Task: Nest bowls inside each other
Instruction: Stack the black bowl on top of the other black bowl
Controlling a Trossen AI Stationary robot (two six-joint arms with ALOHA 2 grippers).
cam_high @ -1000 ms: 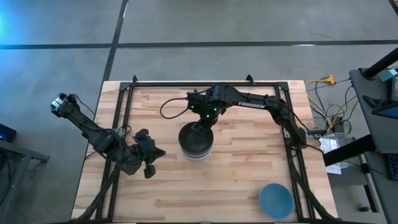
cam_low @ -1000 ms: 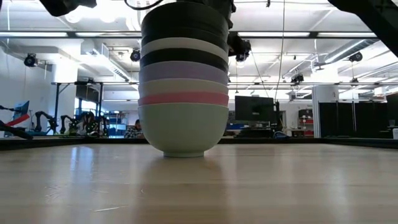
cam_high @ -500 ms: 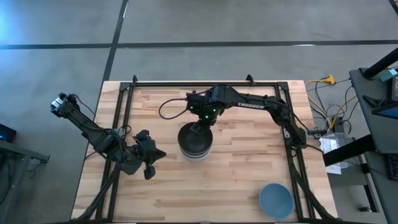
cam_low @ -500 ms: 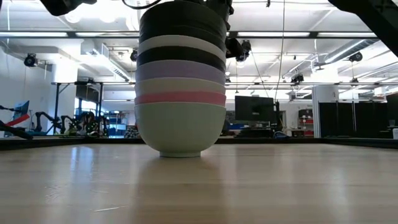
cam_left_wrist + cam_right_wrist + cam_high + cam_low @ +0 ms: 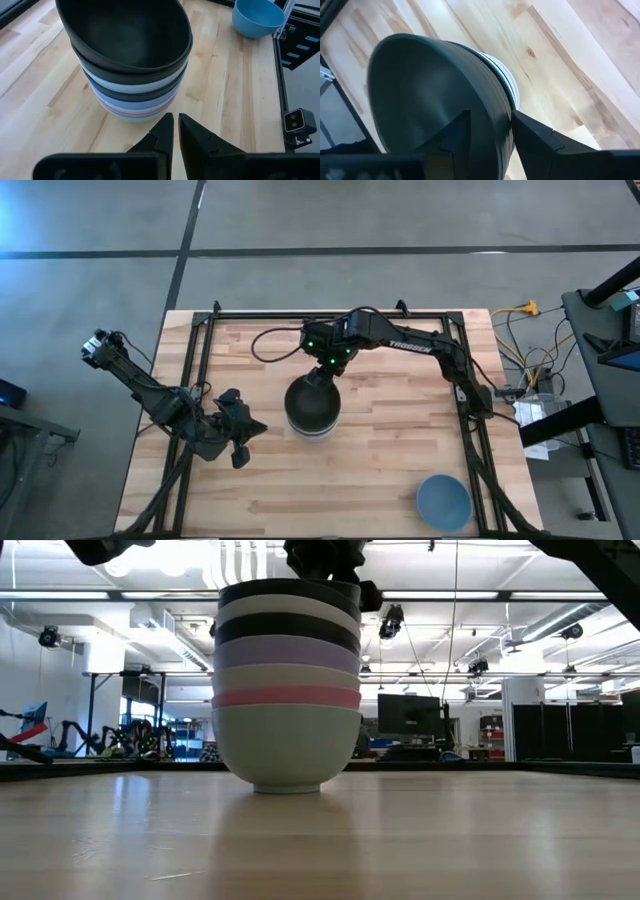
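High view: the right gripper [image 5: 322, 377] has drawn back toward the far rim of the stack of bowls [image 5: 313, 408] at mid-table; the arm reads "TROSSEN". The blue bowl [image 5: 443, 501] sits apart at the near right corner, so one bowl seemingly remains.

Low view: the stack has settled lower (top bowl seated).

Left wrist view: the left gripper [image 5: 175, 131] waits beside the stack, fingers nearly closed, empty.

Right wrist view: fingers straddle the top black bowl [image 5: 440, 105]'s rim.
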